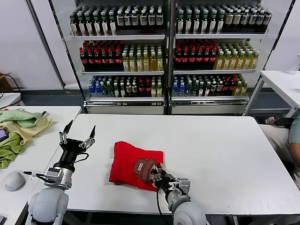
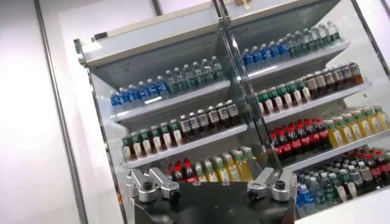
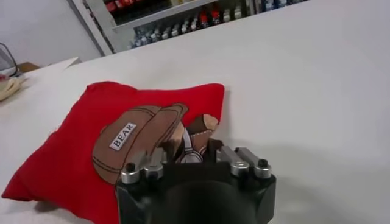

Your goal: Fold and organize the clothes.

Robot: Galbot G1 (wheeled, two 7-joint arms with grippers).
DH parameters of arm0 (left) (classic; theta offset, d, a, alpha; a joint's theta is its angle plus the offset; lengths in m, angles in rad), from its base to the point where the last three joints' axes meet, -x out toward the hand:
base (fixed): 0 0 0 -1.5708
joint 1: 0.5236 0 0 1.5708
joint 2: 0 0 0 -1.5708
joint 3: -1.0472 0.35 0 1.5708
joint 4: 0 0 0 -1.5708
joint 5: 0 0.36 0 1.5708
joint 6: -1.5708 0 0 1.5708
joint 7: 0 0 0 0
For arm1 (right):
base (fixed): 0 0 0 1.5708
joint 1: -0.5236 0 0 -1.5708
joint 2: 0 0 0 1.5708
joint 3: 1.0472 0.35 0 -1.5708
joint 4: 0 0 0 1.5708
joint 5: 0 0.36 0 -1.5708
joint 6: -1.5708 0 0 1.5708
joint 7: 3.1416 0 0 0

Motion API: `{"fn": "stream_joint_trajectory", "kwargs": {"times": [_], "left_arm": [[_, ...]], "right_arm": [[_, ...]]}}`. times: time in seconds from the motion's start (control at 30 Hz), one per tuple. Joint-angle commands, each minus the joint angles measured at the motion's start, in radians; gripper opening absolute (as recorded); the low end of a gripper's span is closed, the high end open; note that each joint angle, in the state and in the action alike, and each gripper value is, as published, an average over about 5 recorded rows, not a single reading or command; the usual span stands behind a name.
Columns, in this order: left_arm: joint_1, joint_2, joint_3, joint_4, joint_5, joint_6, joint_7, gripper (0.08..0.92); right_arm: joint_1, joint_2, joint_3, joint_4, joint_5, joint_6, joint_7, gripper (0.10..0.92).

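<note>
The clothes are one bright red T-shirt [image 1: 127, 159], folded into a small square on the white table [image 1: 215, 150], with its brown cartoon print [image 1: 143, 168] facing up. My right gripper [image 1: 157, 177] is at the shirt's near right corner. In the right wrist view the T-shirt [image 3: 67, 146] fills the left side, and the right gripper [image 3: 191, 147] is closing its fingers on the printed edge of the fabric. Left of the shirt my left gripper [image 1: 80, 132] points forward above the table, open and holding nothing.
Pale green and yellow cloths [image 1: 18, 129] lie heaped on the side table at the left, with a computer mouse [image 1: 14, 180] nearer me. A glass-door drinks cooler [image 1: 164, 56] stands behind the table. Someone's arm [image 1: 293, 138] shows at the right edge.
</note>
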Motion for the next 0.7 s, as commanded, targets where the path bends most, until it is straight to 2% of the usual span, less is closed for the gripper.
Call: {"fn": "stream_joint_trajectory", "kwargs": {"times": [0.03, 0.13, 0.33, 0.53, 0.7], "left_arm": [[-0.002, 0.002, 0.010, 0.016, 0.023, -0.017, 0.002, 0.823], [-0.007, 0.004, 0.013, 0.020, 0.024, -0.018, 0.000, 0.823], [-0.009, 0.011, 0.009, 0.020, 0.023, -0.020, 0.000, 0.823], [0.003, 0.005, 0.001, 0.030, 0.028, -0.041, 0.002, 0.823], [-0.005, -0.010, 0.036, 0.037, 0.047, -0.047, 0.003, 0.823]], "right_arm": [[0.018, -0.002, -0.014, 0.011, -0.105, 0.045, -0.063, 0.370], [0.039, -0.012, -0.005, 0.049, -0.175, 0.050, -0.077, 0.284], [0.114, -0.070, 0.088, 0.148, -0.186, 0.026, -0.111, 0.145], [0.069, -0.166, 0.238, 0.075, -0.347, 0.020, -0.267, 0.128], [0.138, -0.163, 0.243, -0.107, -0.425, 0.025, -0.402, 0.128]]}}
